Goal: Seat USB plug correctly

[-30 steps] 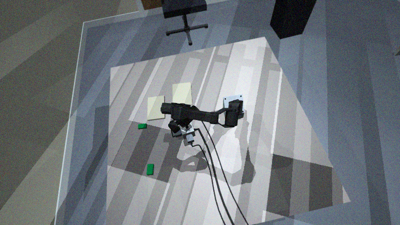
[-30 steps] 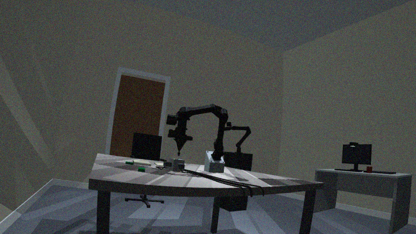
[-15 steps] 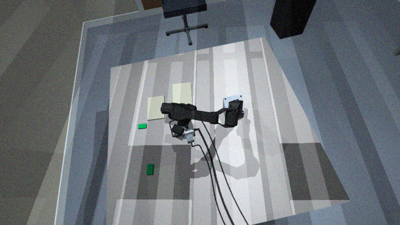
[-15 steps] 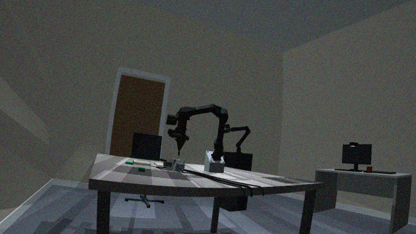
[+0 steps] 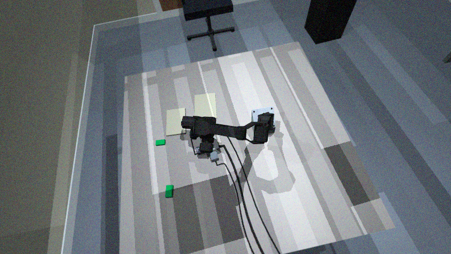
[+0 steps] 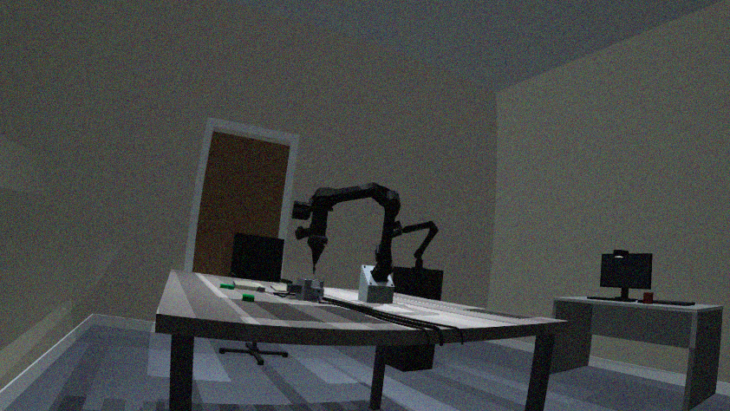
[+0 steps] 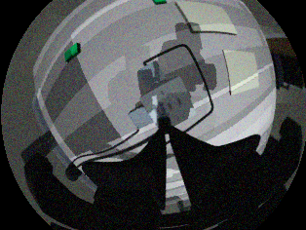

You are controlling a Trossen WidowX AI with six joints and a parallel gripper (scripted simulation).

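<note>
Plainly two green blocks [image 5: 160,142] [image 6: 248,297] [image 7: 72,52] (one claw [image 5: 206,147] [image 6: 314,270] [image 7: 166,130]).

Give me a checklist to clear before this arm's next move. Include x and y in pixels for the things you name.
1. Pincer [image 5: 206,147] [image 6: 314,269] [image 7: 166,130] shut on the USB plug [image 7: 163,120]: ok.
2. Plug fully seated in the power cube [image 6: 308,290] [image 7: 175,99]: cannot tell; the fingers cover it.
3. Plug the right way round: cannot tell; too small and dark.
4. Two green blocks [image 5: 160,142] [image 6: 248,297] [image 7: 72,52] on the table [image 5: 284,79] [image 6: 357,335] [image 7: 102,95]: ok.
5. Two pale pads [image 5: 175,121] [image 6: 247,284] [image 7: 242,72] on the table: ok.
6. Plug released, arm clear: not ok; the pincer is at the cube.
</note>
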